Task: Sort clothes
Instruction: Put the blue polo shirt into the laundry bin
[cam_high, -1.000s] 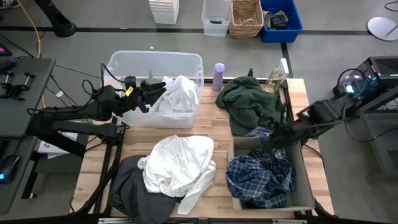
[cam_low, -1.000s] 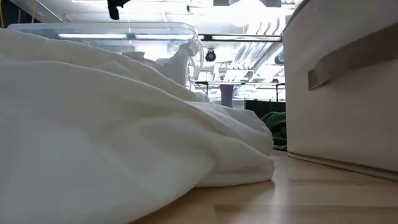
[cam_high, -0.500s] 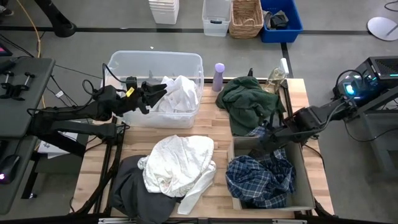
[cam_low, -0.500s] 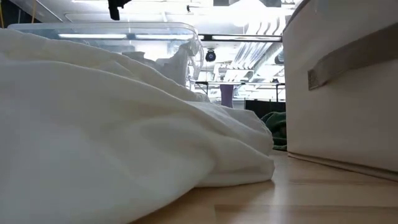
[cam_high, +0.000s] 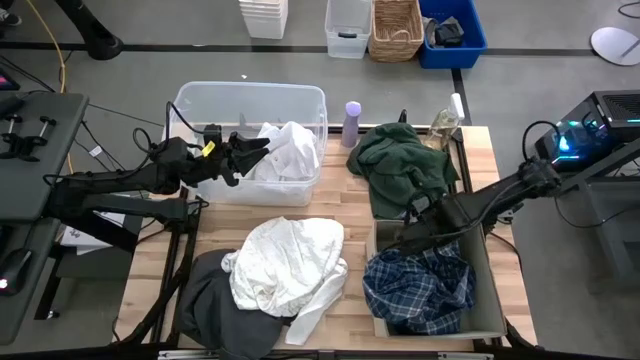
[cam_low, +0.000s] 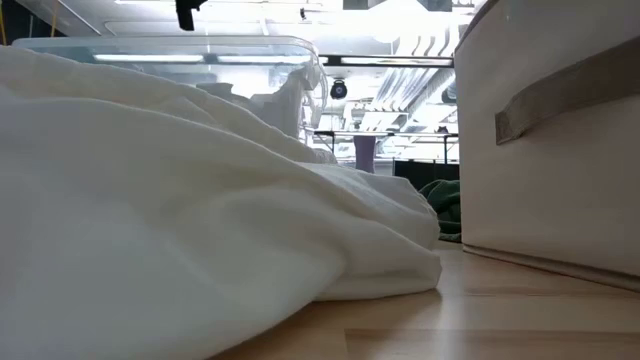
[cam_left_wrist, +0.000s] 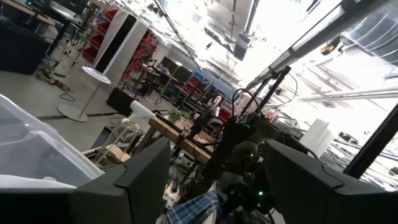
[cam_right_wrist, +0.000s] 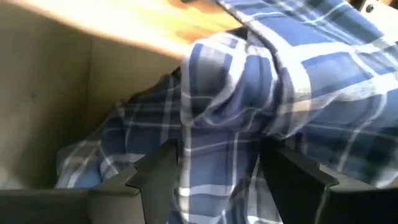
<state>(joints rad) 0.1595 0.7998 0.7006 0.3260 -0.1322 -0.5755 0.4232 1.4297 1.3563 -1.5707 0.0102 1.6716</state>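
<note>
White clothes (cam_high: 288, 150) lie in a clear plastic bin (cam_high: 200, 105) at the far left. My left gripper (cam_high: 250, 150) hangs open above them, with nothing between its fingers (cam_left_wrist: 217, 155). A cream garment (cam_high: 290, 262) lies on the table, partly over a dark grey garment (cam_high: 212, 300). A dark green garment (cam_high: 400, 160) is heaped at the far right. The blue-and-white plaid shirt (cam_high: 420, 285) lies bunched in a beige bin (cam_high: 492, 300). My right gripper (cam_high: 412, 235) is open, low over the shirt's far part (cam_right_wrist: 224, 162). My right gripper stands open from above with a fold of the plaid shirt (cam_right_wrist: 217, 118) lying in the gap before its fingers. I cannot tell whether the fingers touch the cloth. The shirt rests in the bin.
A lilac bottle (cam_high: 352, 122) stands at the table's far edge between the clear bin and the green garment. In the low view the beige bin's wall (cam_low: 560, 150) rises at the right and the cream garment (cam_low: 180, 220) fills the left. More bins stand on the floor beyond the table.
My right gripper has opened over the beige bin and has drifted toward the table's left and near edges. The plaid shirt now lies loose in the bin.
</note>
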